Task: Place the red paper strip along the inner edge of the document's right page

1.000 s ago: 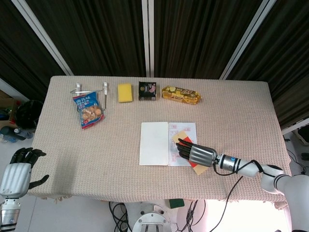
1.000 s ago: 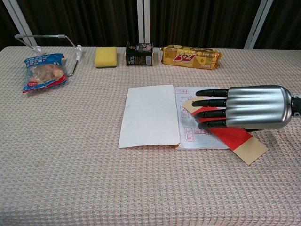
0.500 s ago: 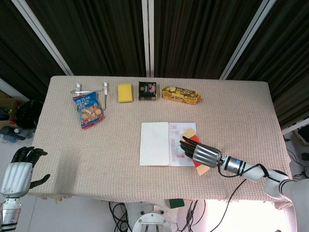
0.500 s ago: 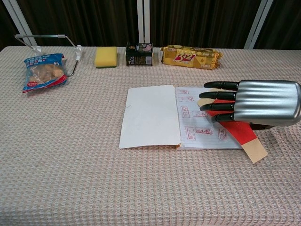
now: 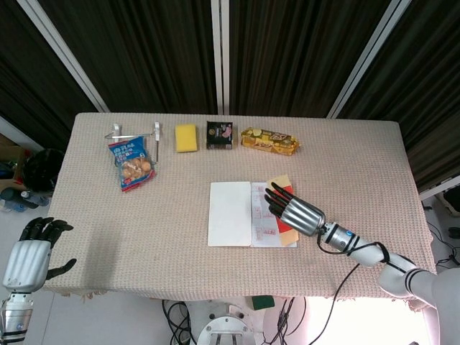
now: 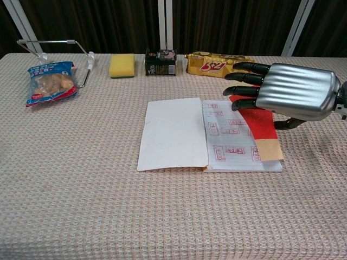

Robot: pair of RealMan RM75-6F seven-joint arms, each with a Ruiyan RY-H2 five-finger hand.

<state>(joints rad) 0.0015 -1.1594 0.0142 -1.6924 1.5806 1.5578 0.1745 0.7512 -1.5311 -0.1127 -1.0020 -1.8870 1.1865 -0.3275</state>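
- At the table's middle, the document (image 6: 209,132) lies open: blank left page (image 6: 172,132), stamped right page (image 6: 233,135).
- The strip (image 6: 260,127) lies on the right page's outer half, at about 3 o'clock from the spine, running near parallel to it; its top end pokes past the page's far edge in the head view (image 5: 279,181). It needs to go toward 9 o'clock, up against the fold.
- The right hand (image 6: 290,92) hovers over the strip's top end, fingers (image 6: 246,78) stretched out flat and slightly apart, pointing toward 9 o'clock. Whether the thumb pinches the strip underneath cannot be told; it looks more like a hold than a flat palm-down slide.
- To do this step well, in my judgement: press lightly with the fingertips on the red part, drag straight toward the spine, and keep the strip parallel to the fold so it does not skew.
- Risk: too much pressure may drag the thin page or shift the whole document; too little lets the strip slip.
- The left hand (image 5: 29,255) hangs off the table at 8 o'clock, fingers loosely spread, holding nothing; it could steady the left page if needed.
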